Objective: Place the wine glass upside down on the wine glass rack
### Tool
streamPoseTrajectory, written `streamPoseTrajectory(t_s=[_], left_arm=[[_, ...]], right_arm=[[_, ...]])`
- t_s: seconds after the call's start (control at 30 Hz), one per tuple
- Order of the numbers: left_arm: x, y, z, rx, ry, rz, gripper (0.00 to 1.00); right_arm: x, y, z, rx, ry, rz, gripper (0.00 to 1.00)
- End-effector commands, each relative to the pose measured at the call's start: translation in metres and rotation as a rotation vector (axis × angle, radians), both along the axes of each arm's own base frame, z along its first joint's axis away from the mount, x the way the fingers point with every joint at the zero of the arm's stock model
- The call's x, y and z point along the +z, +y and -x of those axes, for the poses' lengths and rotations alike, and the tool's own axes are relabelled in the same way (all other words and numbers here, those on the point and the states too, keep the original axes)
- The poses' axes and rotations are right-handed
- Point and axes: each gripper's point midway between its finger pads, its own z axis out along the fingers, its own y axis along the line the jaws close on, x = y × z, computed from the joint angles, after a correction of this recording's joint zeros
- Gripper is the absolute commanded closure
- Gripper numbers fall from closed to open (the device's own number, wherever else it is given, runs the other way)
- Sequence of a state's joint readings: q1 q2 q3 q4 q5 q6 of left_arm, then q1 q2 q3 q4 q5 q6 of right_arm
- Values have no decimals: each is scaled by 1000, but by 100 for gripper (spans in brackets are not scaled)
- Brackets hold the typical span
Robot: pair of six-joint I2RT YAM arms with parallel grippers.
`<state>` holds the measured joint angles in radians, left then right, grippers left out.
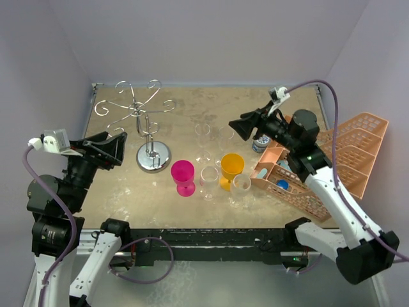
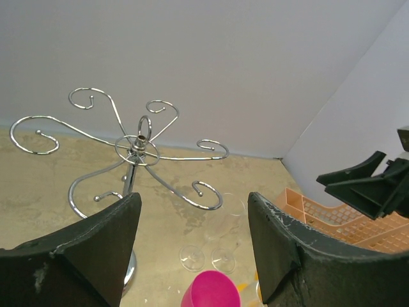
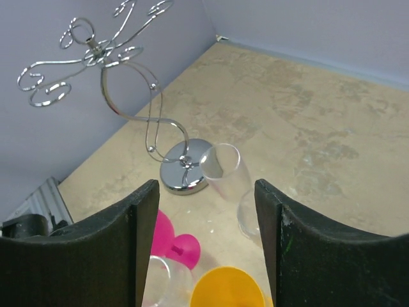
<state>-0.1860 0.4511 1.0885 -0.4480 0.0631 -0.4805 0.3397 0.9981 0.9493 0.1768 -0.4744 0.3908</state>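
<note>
One chrome wine glass rack [image 1: 146,128] stands at the upper left of the table [image 1: 211,105]. Right of it, at frame centre, are one magenta wine glass [image 1: 183,176], one orange wine glass [image 1: 231,169] and at least three clear wine glasses [image 1: 209,180], all upright. The left pincer [image 1: 112,146] and right pincer [image 1: 243,126] both gape apart, empty. Only the top view shows the blue-capped contents of the peach crate [image 1: 307,185]. The right wrist view shows the rack's round base [image 3: 184,174] whole.

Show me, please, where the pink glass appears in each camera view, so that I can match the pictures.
Top external: the pink glass stands near the centre, just right of the wine glass rack.
Left wrist: the pink glass is at the bottom edge, centre, only its top showing.
Right wrist: the pink glass is lower left.
Shared landmark: the wine glass rack, visible in all three.
</note>
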Motion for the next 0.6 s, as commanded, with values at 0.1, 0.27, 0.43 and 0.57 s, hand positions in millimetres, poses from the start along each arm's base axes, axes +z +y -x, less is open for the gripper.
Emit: streamPoseTrajectory(t_s=[0.1,0.27,0.43,0.57], left_arm=[[14,-1,5,-11,-60,-3,35],[16,1,5,1,-64,-5,35],[16,3,9,9,-62,-9,35],[17,2,12,-4,-74,-14,35]], right_arm=[[16,36,-21,-52,6,130,41],[-5,71,-30,-66,54,236,45],[-33,100,-31,-56,102,315,48],[-55,114,-35,-58,136,371,49]])
